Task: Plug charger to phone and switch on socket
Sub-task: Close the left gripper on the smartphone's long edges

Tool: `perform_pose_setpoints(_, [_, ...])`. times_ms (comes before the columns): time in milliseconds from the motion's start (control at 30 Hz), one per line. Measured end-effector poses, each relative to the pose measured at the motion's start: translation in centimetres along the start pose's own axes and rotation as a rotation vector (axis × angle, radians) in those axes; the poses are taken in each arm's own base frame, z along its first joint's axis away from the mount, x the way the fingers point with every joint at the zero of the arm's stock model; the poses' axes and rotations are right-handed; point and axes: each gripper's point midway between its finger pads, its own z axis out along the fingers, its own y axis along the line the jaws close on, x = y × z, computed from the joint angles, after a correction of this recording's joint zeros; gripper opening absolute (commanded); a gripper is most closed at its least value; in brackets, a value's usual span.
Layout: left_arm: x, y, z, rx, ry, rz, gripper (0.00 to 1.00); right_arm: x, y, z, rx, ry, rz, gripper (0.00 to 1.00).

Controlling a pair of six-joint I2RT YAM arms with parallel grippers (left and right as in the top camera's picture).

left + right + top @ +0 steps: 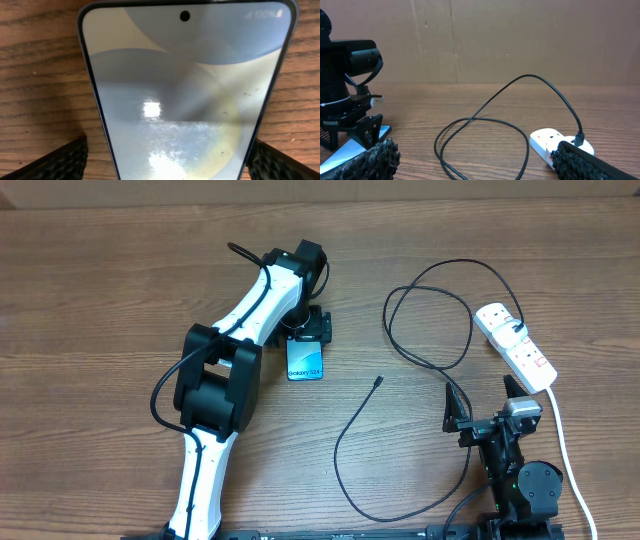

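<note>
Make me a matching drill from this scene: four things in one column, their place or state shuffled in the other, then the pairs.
1 phone
2 connector tip
3 socket
4 right gripper

A open, holding nothing
B lying loose on the bare table
C between the left gripper's fingers
D black plug in it, far right

Pairs: 1-C, 2-B, 3-D, 4-A

The table [100, 280] is brown with streaky wood grain. The phone [306, 360] shows a bright blue screen with dark lettering; close up, pale grey-blue and cream curves. On the right, the power strip [515, 345] is white with red switches, its cord [562, 435] white, and the cable [336, 452] black
</note>
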Motion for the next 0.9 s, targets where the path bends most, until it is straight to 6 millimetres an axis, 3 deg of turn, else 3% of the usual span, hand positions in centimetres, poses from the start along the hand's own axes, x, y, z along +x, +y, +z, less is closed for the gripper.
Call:
perform_pose_setpoints(267, [0.12, -0.05, 0.03, 0.004, 0.005, 0.0, 0.74, 0.0, 0.0, 0.0, 0.0, 0.0, 0.0, 1.0])
perform_pose_setpoints(433, [0.14, -0.06, 0.03, 0.003, 0.005, 0.0, 0.74, 0.01, 0.0, 0.0, 0.0, 0.0, 0.0, 1.0])
perform_pose_setpoints(533, [0.18, -0.05, 0.03, 0.003, 0.007, 0.001, 0.84, 0.0, 0.0, 0.0, 0.0, 0.0, 0.0, 1.0])
perform_pose_setpoints(667, [0.43, 0.04, 0.03, -0.001, 0.017, -0.004, 0.89, 0.0, 0.0, 0.0, 0.0, 0.0, 0.0, 1.0])
perform_pose_setpoints(900, [0.68, 0.04, 0.02, 0.001, 0.028, -0.008, 0.77, 0.01, 0.0, 0.0, 0.0, 0.0, 0.0, 1.0])
